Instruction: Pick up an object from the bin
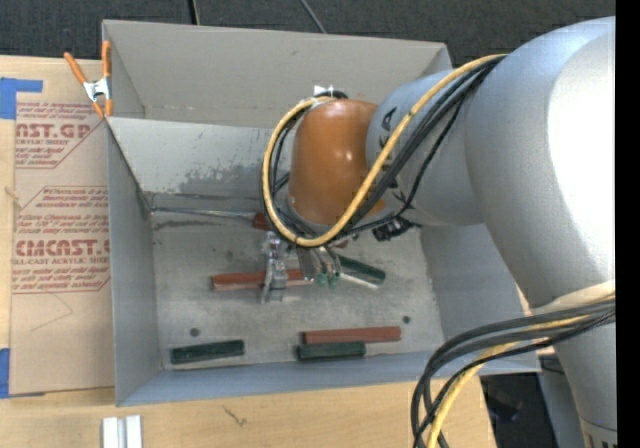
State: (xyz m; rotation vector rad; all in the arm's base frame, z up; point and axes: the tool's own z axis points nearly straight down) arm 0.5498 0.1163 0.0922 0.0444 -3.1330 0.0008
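The grey metal bin [200, 66] held a handful of slim bars scattered over its floor, none of them heaped. Farthest left, near the front wall, a dark green bar [207, 351] lay flat with its long axis running left to right.

Up from it, about mid-floor, lay a red-brown bar [236, 282], also flat and also running left to right, its left end pointing at the bin's left wall. The gripper [272, 281] was down at this bar's right-hand part, low against it, with the bar's left stretch sticking out clear beyond it. Whether it was open or closed on the bar could not be told, as the wrist's orange cover [335, 171] and looping yellow cables [272, 161] hung over it.

Just right of the gripper a green bar [362, 274] lay slightly tilted, its right end a little nearer the front wall. Near the front wall, a red bar [352, 336] and a dark green bar [330, 352] lay side by side, touching, both running left to right.
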